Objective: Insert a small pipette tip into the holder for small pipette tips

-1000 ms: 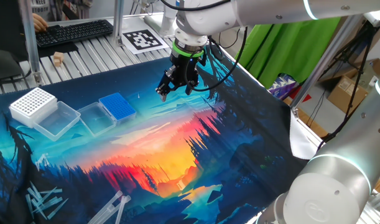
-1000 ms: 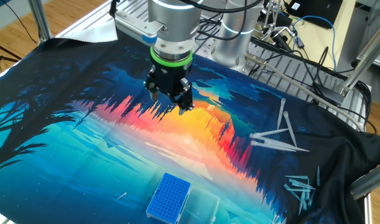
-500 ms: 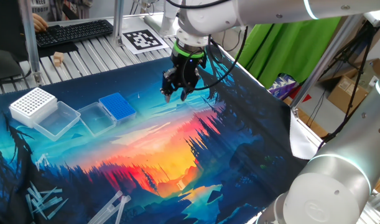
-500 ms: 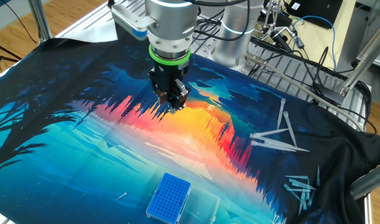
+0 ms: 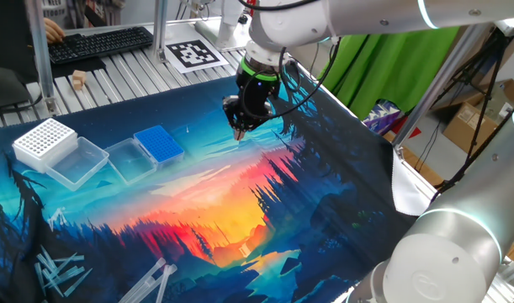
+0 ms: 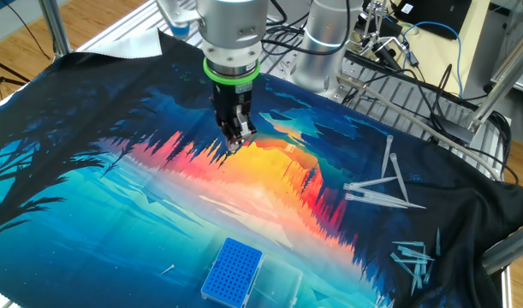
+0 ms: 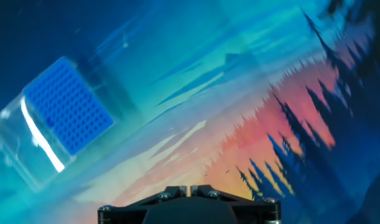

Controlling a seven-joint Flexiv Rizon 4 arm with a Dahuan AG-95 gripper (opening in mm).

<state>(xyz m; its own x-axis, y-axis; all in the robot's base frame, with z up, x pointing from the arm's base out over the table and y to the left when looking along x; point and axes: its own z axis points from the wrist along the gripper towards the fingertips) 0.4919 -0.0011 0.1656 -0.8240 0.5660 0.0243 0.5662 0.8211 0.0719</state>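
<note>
My gripper (image 5: pixel 240 133) has just swung round, fingers now pressed together, high above the mat and well apart from the blue small-tip holder (image 5: pixel 159 143).

— Item one?
— The holder for small pipette tips (image 5: pixel 159 143): a small rectangular rack, bright blue, its top a fine grid of tiny holes. It lies flat and top up, joined to a clear tray (image 5: pixel 129 162), near the white box (image 5: pixel 45 140) with two clear trays between.
— Item two?
— The small pipette tip (image 6: pixel 169 269): a tiny whitish sliver lying flat, just beside the holder on the side away from the white box. Too small to show its taper.
</note>
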